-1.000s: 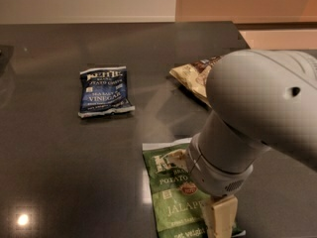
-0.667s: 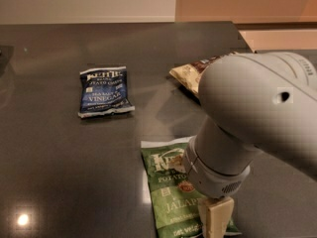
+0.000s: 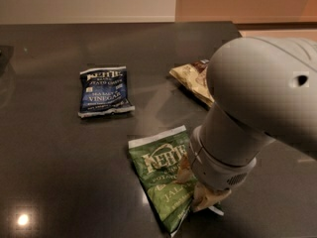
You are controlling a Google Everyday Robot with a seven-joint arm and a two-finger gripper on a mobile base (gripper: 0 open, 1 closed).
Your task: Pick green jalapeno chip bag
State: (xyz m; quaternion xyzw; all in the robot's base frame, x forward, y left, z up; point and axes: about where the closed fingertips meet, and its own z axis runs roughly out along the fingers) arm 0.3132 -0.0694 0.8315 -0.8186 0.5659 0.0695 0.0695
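While arm point(image 3: 257, 98) part-hides green bag point(image 3: 157, 168), tool point(image 3: 196, 184) over it

The glossy green jalapeno chip bag point(image 3: 161, 180) lies near the front, with white lettering, a white strip along its far edge and paler green print lower down. The pale tan gripper point(image 3: 196, 186) sits at the bag's right edge, below a light grey rounded arm point(image 3: 257, 93). To the far left lies a dark blue chip bag point(image 3: 104, 90) with white lettering and silvery ends. A tan crinkled snack bag point(image 3: 190, 81) with a brown patch lies far right. The dark grey polished tabletop point(image 3: 49, 157) shows soft reflections.
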